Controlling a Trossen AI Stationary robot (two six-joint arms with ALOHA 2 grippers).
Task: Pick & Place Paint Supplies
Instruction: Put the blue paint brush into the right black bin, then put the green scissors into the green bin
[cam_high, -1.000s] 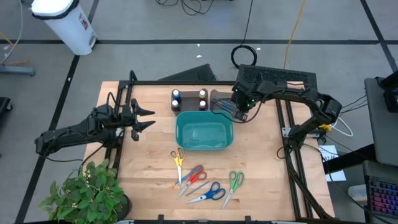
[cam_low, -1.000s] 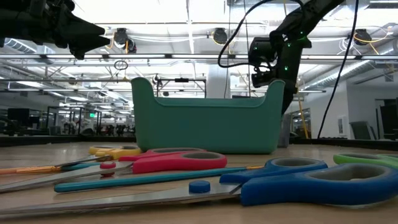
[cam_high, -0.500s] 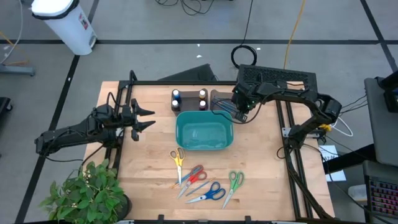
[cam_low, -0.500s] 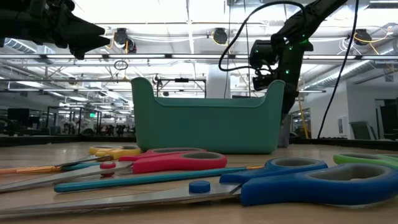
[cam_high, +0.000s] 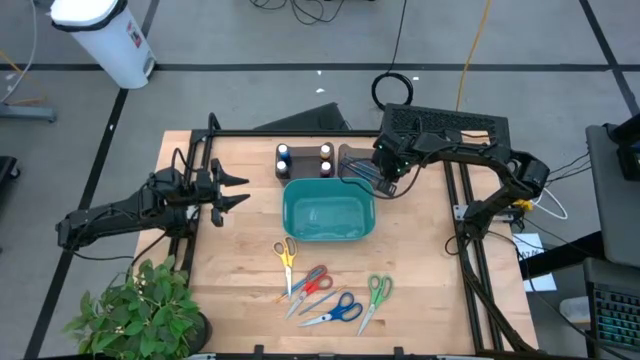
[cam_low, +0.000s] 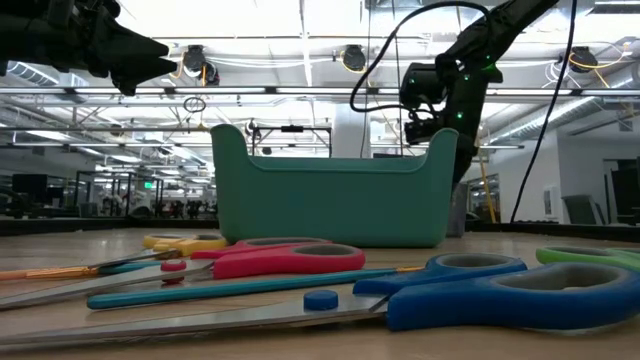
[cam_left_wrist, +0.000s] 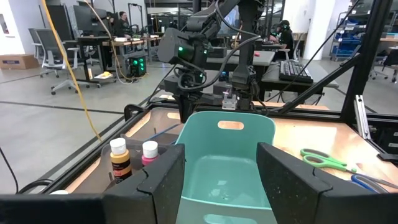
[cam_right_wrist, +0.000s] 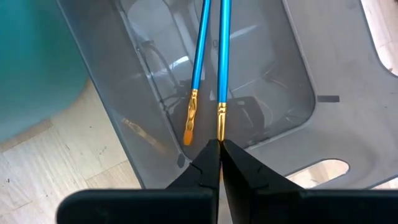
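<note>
Two thin blue paintbrushes (cam_right_wrist: 200, 56) lie side by side in a clear grey tray (cam_right_wrist: 273, 87) behind the teal bin (cam_high: 327, 212). My right gripper (cam_right_wrist: 219, 148) points steeply down into that tray (cam_high: 356, 160) and is shut on the bristle end of one brush. The other brush's orange bristles (cam_right_wrist: 188, 135) lie free beside it. Small paint bottles (cam_high: 283, 158) (cam_high: 325, 158) stand on a dark holder left of the tray. My left gripper (cam_high: 243, 190) hovers open and level at the table's left, facing the bin (cam_left_wrist: 227, 155). My right gripper pinches one blue paintbrush at its bristle end, just below the gold ferrule (cam_right_wrist: 220, 124), between its two fingertips. The fingers come slanting from above and run along the brush. The bristles are hidden between the fingers. The handle runs away across the grey tray.
Yellow (cam_high: 286, 255), red (cam_high: 312, 282), blue (cam_high: 340, 310) and green (cam_high: 377, 292) scissors lie on the near half of the table, with thin brush handles (cam_low: 240, 287) among them. A potted plant (cam_high: 140, 310) stands at the near left corner. Black rails frame the tabletop.
</note>
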